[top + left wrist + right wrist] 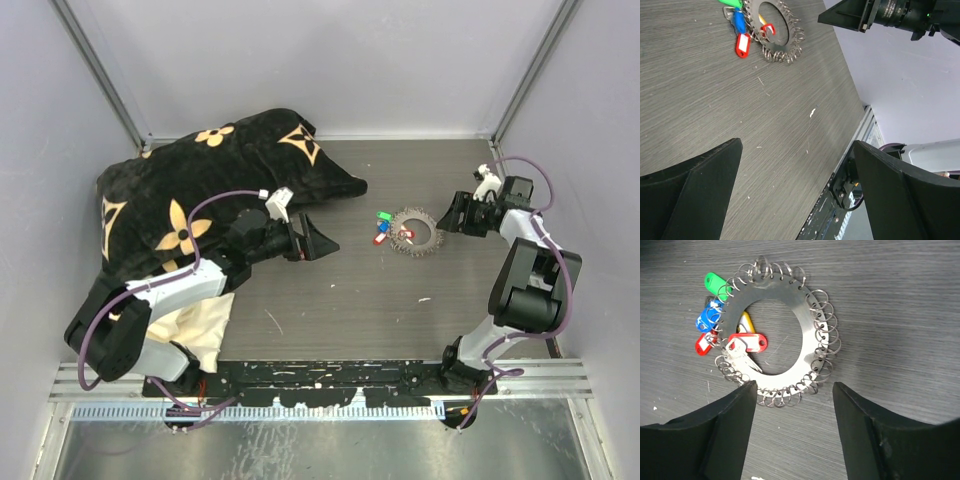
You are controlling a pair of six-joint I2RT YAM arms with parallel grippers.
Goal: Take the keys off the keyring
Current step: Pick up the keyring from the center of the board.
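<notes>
The keyring [809, 325] is a flat silvery ring edged with many small wire loops, lying on the grey table [900, 300]. Several keys hang on its left side: green [715, 283], blue [707, 320] and red [702, 345]. Another red one [751, 343] and a pale yellow one [745, 323] lie inside the ring. My right gripper [795, 387] is open, its fingertips either side of the ring's near edge with nothing between them. From above, the keyring [416, 233] lies between both arms. My left gripper [318, 243] is open and well left of the keys [381, 227].
A black pillow [200, 200] with tan flower prints fills the back left, with a cream cloth [205, 325] under the left arm. Pale walls close in the table on three sides. A metal rail [330, 375] runs along the near edge.
</notes>
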